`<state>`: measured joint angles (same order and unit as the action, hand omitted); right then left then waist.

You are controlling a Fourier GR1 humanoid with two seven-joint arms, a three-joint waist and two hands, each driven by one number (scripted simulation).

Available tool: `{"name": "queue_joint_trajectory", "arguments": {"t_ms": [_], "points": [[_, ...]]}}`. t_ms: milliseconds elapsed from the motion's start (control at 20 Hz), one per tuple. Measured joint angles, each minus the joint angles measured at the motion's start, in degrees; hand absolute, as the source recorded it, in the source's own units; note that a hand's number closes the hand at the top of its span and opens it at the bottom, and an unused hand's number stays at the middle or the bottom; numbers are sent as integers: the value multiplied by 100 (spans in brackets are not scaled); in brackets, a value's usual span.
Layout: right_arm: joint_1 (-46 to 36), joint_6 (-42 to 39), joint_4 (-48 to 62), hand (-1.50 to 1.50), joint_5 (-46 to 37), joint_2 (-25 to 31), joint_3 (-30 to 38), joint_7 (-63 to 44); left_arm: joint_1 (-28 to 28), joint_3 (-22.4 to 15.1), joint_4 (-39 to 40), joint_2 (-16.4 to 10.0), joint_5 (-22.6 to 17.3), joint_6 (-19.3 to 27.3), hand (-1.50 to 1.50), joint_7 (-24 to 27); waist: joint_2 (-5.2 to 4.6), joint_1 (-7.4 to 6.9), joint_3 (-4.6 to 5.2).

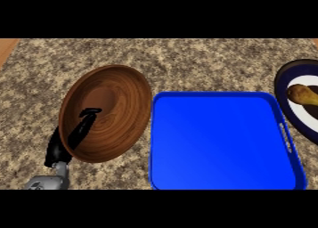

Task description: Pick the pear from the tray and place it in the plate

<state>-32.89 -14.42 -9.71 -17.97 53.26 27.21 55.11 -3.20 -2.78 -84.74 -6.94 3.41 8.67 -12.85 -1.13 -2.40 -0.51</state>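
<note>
A: Quick one: where's the pear [306, 95]?
B: On its side on the plate [286, 74], far right; the view's edge cuts the plate off. It's not in the tray [220, 142] (the blue one, middle of the table [187, 58]).
A: So which step is this?
B: I'd judge the placing is done. At most what's left is getting clear of the plate.
A: How to do that well?
B: Any hand near the plate should go straight up, no sideways sweep, because a pear on its side could roll. Don't bump the plate's rim or the tray's handle just beside it. Best to leave the pear alone now.
A: Hand pose?
B: The left robot hand [64, 146] shows low left, with the grey forearm coming in from the lower edge. Its black fingers are straight and point up and to the right. It's released, holding nothing. It overlaps the near rim of the wooden bowl [112, 102], and I can't tell if it touches the bowl or hangs above it. It reads as resting, well apart from the pear and plate.
A: And the right?
B: The right robot hand isn't visible anywhere, so I can't give its state.
</note>
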Motion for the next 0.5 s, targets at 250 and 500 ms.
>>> {"name": "queue_joint_trajectory", "arguments": {"t_ms": [250,500], "points": [[-10,43,86,-150,117,152,142,-77,9,13,73,51,-3,21,0,125,-15,-23,-5],[112,97,114,-150,156,206,198,-65,-15,38,46,8,-30,-32,0,69,-22,-38,-15]]}}
